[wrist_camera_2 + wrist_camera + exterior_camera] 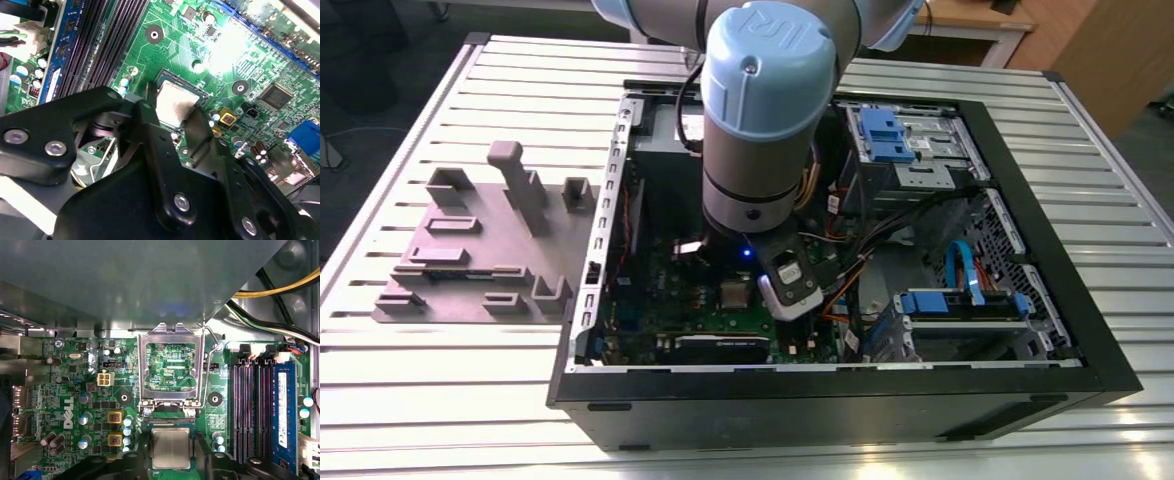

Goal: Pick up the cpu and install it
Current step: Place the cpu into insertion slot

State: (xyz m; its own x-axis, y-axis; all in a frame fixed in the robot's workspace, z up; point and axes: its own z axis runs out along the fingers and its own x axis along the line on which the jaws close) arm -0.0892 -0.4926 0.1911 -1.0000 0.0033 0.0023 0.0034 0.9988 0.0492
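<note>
1. Second wrist view: the gripper has its black fingers still closing on either side of the cpu. You do not yet have the chip in hand.
2. The cpu lies over the socket, near the middle of the motherboard, and looks flat. Whether it is fully seated cannot be told.
3. Judgement: placing looks nearly done. Square the chip's corners to the socket rim, keep it flat, and allow no sideways slide across the contacts.
4. Just beyond the socket, the hinged frame stands open, clear of the chip. The memory slots run alongside, toward one board edge.
5. In the exterior view, the arm reaches into the open computer case on the slatted table. A grey fixture plate sits beside the case, toward the table edge at the exterior view's left.
</note>
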